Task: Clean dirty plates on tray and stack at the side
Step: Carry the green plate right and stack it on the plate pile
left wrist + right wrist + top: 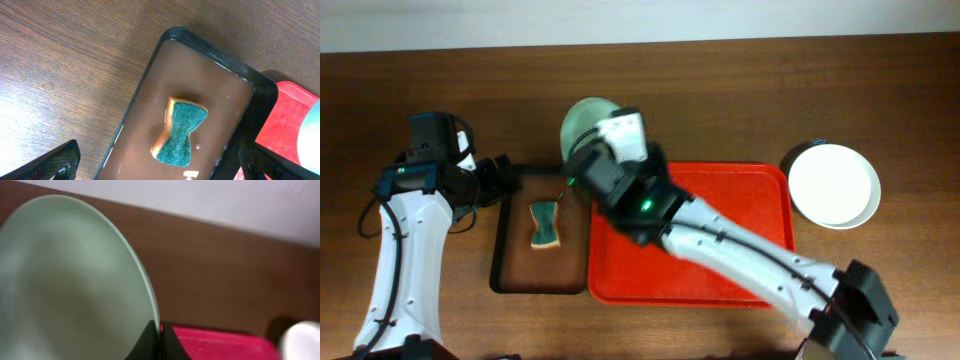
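My right gripper [578, 165] is shut on the rim of a pale mint plate [582, 120] and holds it tilted above the far left corner of the red tray [720, 285]. In the right wrist view the fingers [160, 340] pinch the plate's [70, 280] edge, with the red tray [220, 342] below. A white plate [833, 185] rests on the table to the right of the tray. My left gripper [510, 178] is open and empty at the far end of the small brown tray; its fingers [160, 170] spread wide above it.
A black-rimmed brown tray [510, 270] lies left of the red tray and holds a green sponge [546, 222], which also shows in the left wrist view [180, 132]. My right arm crosses over the red tray. Bare wood lies around.
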Robot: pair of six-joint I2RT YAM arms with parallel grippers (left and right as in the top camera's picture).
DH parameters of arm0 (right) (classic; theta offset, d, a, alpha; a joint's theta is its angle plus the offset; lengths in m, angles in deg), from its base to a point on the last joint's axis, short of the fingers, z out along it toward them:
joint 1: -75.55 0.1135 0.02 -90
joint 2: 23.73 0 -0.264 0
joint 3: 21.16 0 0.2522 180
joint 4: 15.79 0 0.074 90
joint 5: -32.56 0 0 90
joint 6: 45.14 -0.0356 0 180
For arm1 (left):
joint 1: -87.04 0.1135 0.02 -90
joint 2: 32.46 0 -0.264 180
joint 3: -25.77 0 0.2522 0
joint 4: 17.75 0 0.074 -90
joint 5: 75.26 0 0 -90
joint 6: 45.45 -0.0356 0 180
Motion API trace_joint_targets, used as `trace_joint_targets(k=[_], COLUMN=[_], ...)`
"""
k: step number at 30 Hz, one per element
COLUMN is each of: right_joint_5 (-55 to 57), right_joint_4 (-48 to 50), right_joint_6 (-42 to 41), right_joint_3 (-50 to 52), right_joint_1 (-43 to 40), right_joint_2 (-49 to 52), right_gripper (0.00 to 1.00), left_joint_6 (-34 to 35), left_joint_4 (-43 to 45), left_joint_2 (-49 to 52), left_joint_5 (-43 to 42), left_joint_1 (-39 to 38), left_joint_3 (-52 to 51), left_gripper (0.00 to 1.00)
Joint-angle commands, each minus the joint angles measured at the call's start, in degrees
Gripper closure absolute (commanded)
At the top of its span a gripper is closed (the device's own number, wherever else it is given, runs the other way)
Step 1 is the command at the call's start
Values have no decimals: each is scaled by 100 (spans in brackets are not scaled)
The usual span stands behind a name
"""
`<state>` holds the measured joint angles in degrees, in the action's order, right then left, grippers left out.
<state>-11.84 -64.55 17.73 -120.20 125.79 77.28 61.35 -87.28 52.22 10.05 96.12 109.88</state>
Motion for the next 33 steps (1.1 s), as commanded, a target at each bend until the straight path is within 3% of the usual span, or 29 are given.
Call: trace_joint_targets(k=[1,9,11,16,20,26,28,33], right_joint_5=[-1784,-3713,-3790,-3790,-3786,-3768,-3768,-4122], right_joint_4=[-286,-1902,-2520,-3432,-3501,-2559,-2295,-2153], right_joint_6=[-662,-787,-785,-763,-765,-767,-763,678], right_joint_3=[-46,-46,-44,-11,142,1150,1386,1436], right_joint_1=[-730,-4057,-5289,-7302,-7831,-7829,-7827,-7827], right_joint_2=[-138,-466,-466,-452,-442,-411,-411,-411], right_gripper=[96,96,96,96,96,95,66,41], left_joint_6=[55,55,55,55,55,55,55,55], left_joint_4=[11,13,11,13,11,11,11,11], left_joint_2=[-48,-48,-48,-48,-48,-48,-48,-48], left_joint_5=[-42,-42,-42,-42,-42,-42,-42,-42], left_joint_1=[13,13,13,13,13,13,13,15], left_joint_3=[63,63,63,63,63,63,63,63], left_gripper=[1,1,1,1,1,1,1,1])
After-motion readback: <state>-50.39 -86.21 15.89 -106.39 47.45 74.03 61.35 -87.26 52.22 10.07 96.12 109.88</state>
